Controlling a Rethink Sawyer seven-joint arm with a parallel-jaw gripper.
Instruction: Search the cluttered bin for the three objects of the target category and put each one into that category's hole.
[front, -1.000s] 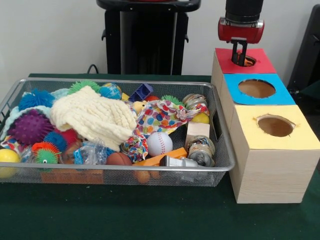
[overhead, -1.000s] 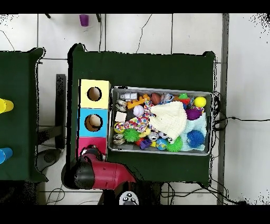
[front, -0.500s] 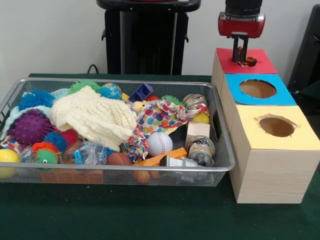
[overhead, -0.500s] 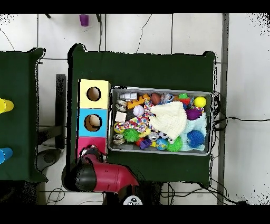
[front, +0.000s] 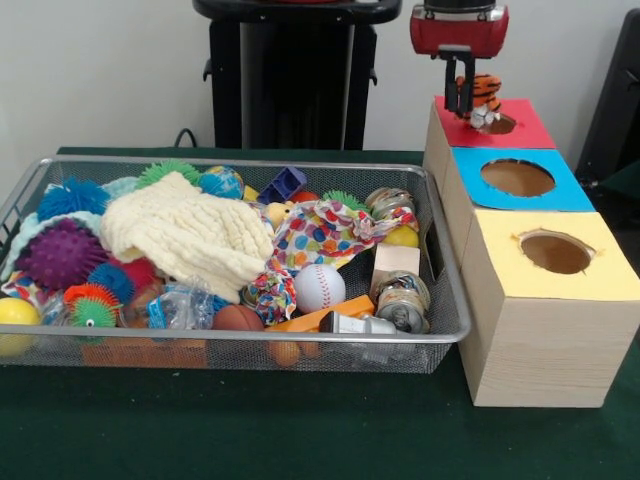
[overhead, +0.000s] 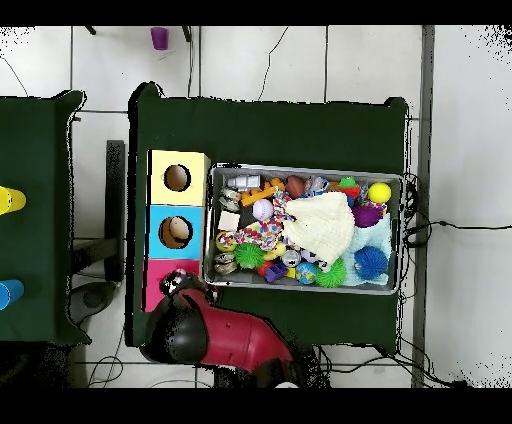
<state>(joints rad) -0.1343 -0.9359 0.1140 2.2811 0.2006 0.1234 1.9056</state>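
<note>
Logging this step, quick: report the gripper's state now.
Gripper: above the red-topped box, beside an orange striped toy; the jaws are shut.

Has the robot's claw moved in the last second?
Yes. In the front view the gripper has risen and shifted left, off the red hole, where an orange striped toy now shows.

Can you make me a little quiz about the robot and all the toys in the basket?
1. Which box top is nearest the tool? A red, B blue, C yellow.
2. True or false: the baseball lies on the table, outside the wire basket.
3. Fill in: the middle box top is ____.
Key: 1 A; 2 false; 3 blue.
</note>
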